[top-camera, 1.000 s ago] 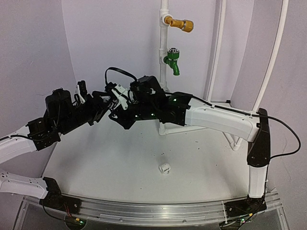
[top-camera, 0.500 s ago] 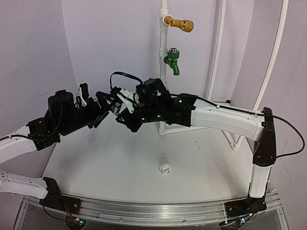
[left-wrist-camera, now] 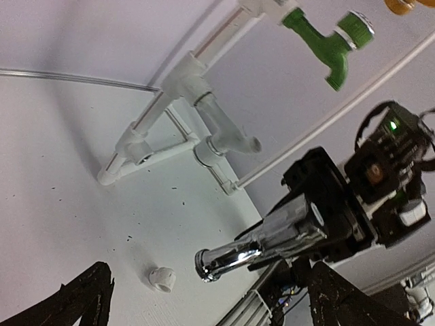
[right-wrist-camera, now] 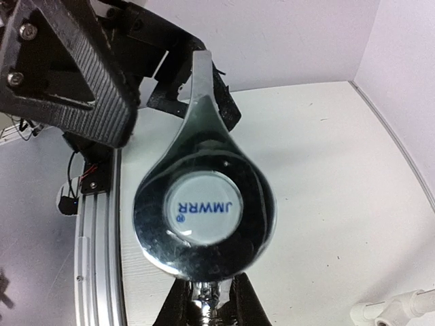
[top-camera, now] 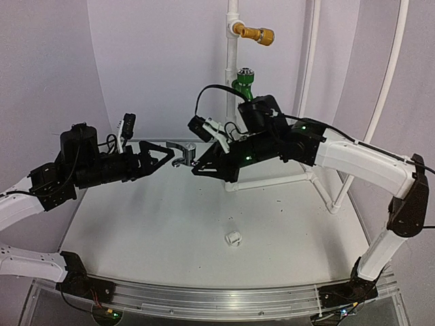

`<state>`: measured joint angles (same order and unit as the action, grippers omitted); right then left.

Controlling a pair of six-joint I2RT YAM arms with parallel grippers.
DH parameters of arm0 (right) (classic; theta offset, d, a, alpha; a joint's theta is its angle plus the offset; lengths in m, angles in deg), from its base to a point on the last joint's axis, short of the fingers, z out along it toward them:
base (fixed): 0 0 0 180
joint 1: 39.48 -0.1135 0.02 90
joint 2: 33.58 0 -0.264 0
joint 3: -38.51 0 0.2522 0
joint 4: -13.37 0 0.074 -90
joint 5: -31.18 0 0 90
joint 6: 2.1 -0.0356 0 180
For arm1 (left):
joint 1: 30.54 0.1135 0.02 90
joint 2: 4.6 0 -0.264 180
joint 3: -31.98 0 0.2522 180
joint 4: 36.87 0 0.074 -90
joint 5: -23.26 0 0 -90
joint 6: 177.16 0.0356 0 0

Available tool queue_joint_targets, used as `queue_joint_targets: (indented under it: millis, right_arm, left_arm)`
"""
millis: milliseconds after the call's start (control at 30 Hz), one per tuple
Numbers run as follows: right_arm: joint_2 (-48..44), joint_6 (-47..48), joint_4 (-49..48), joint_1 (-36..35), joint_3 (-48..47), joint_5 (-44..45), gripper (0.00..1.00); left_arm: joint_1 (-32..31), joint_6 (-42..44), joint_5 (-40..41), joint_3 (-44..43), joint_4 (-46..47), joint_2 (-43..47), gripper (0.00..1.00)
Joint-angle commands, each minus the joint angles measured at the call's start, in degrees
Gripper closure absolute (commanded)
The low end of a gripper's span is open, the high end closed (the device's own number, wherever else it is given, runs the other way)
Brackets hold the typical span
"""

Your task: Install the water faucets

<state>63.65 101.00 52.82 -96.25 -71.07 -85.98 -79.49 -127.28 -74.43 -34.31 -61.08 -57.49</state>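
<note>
While the right gripper (top-camera: pixel 198 163) is clamped on the silver tap (top-camera: pixel 182 152), holding it in the air at the centre of the overhead view, the left gripper (top-camera: pixel 166 155) stands just left of it with jaws spread wide. The white fitting (top-camera: pixel 233 238) lies alone on the table (top-camera: pixel 136 224), lower centre.

Brass tap (left-wrist-camera: pixel 402 5) cropped (top edge), white fitting (left-wrist-camera: pixel 162 278) blurry
</note>
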Motion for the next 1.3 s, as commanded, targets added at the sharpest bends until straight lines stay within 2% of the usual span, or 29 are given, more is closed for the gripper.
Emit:
queue_joint_targets:
  millis: [0,133,333,467,767,933,1067,1267]
  right_arm:
    - [-4.66,1.85,1.71,0.15,2.1,-11.13,1.0]
    - [-5.21,1.76,2.32,0.96,3.07,-14.69,1.0]
    - [-4.23,0.12,3.66,1.16,2.26,-21.94,1.0]
    - [-3.73,-0.52,3.84,1.53,2.47,-23.24,1.0]
    - [-1.91,-2.22,3.84,1.58,2.03,-26.65,1.0]
    - [-1.52,-2.37,3.68,1.52,1.71,-27.5,1.0]
    - [-1.59,-2.52,3.58,1.57,1.52,-27.82,1.0]
    - [-1.36,-3.11,3.49,1.64,0.6,-28.67,1.0]
  left_arm:
    - [0.11,9.37,-13.13,-1.29,2.3,2.24,0.0]
    - [0.06,13.21,-20.51,-2.57,2.47,0.82,0.01]
    - [-1.21,17.39,-26.58,-2.75,4.47,-2.76,0.08]
    - [-4.56,21.73,-26.32,-4.23,3.32,-4.15,0.15]
    - [-6.26,23.07,-25.69,-6.34,4.01,-8.3,0.47]
    - [-6.33,22.81,-25.08,-6.09,5.53,-8.39,0.6]
    - [-6.33,22.62,-25.32,-5.52,6.42,-8.36,0.63]
    - [-6.33,22.2,-26.24,-4.98,7.12,-9.33,0.58]
